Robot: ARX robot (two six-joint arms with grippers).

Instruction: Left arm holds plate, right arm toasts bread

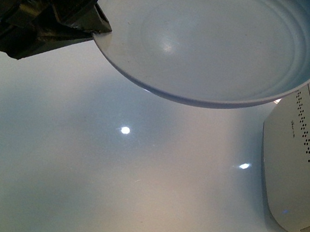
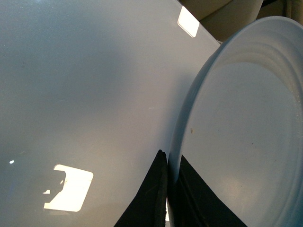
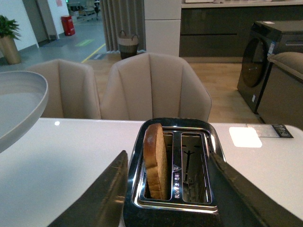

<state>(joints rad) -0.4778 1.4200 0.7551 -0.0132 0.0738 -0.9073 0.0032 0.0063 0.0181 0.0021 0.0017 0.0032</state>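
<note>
The pale blue-grey plate [image 1: 216,42] hangs above the white table, tilted a little. My left gripper [image 1: 102,25] is shut on its rim; in the left wrist view the black fingers [image 2: 151,198] pinch the edge of the plate [image 2: 246,132] from both sides. The plate is bare. A brown bread slice [image 3: 156,161] stands upright in one slot of the toaster [image 3: 173,203], its rounded top sticking out. My right gripper [image 3: 168,152] is open just above the toaster, with one finger [image 3: 102,196] on each side of it and nothing held.
The white toaster [image 1: 297,159] stands at the right of the glossy white table [image 1: 103,173], under the plate's right edge. Its second slot [image 3: 194,165] is empty. Beige chairs [image 3: 156,90] sit beyond the table's far edge.
</note>
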